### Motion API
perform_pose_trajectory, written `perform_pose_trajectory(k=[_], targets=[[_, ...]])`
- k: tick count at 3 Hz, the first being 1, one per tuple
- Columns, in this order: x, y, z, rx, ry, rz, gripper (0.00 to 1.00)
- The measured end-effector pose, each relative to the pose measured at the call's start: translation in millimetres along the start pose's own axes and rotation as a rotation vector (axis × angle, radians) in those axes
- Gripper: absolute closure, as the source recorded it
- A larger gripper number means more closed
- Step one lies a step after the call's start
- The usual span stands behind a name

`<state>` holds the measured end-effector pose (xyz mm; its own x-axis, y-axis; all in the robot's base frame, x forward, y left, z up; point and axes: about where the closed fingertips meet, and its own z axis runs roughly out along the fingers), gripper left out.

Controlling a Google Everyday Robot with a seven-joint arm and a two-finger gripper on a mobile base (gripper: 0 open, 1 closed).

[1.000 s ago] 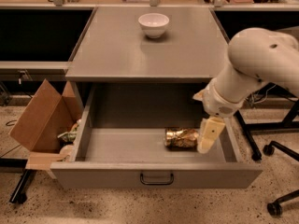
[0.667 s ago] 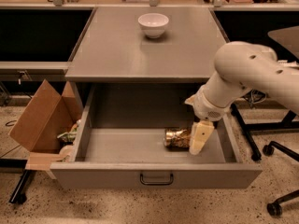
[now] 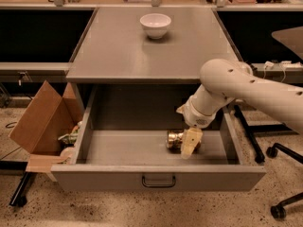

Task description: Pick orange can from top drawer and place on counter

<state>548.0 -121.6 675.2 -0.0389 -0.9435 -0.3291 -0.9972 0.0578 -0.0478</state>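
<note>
One orange can (image 3: 174, 139) lies on its side on the floor of the open drawer (image 3: 104, 179), right of the middle and roughly midway between the back wall and the front panel. Its long axis runs left to right, close to parallel with the front panel as I read it. The silver end I can see faces left; the other end is hidden from me.

What hides it is the gripper (image 3: 191, 144). It hangs down inside the drawer at the end of the white arm (image 3: 236, 85), which reaches in from the right over the drawer's right wall. The gripper's pale tip slants down and a little to the left, and it lies across the right part of the can. I cannot tell whether it touches the can or merely sits in front of it. I also cannot tell how wide it stands, or whether it has hold of anything.

Behind and above the drawer, the counter (image 3: 132, 56) carries only a white bowl (image 3: 155, 24), upright, near the far edge and about centred. The small dark handle (image 3: 158, 180) sits in the middle of the front panel. On the floor to the left, a cardboard box (image 3: 40, 119) leans open just beside the drawer's left wall.
</note>
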Motion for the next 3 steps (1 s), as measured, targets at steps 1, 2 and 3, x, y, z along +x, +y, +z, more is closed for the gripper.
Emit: perform_pose_trajectory(k=[1, 2, 3], targets=[[6.7, -5.1, 18.2, -0.011, -0.008, 0.021, 0.00], [18.3, -8.3, 30.2, -0.010, -0.010, 0.053, 0.19], [30.3, -10.6, 38.2, -0.007, -0.013, 0.080, 0.42]])
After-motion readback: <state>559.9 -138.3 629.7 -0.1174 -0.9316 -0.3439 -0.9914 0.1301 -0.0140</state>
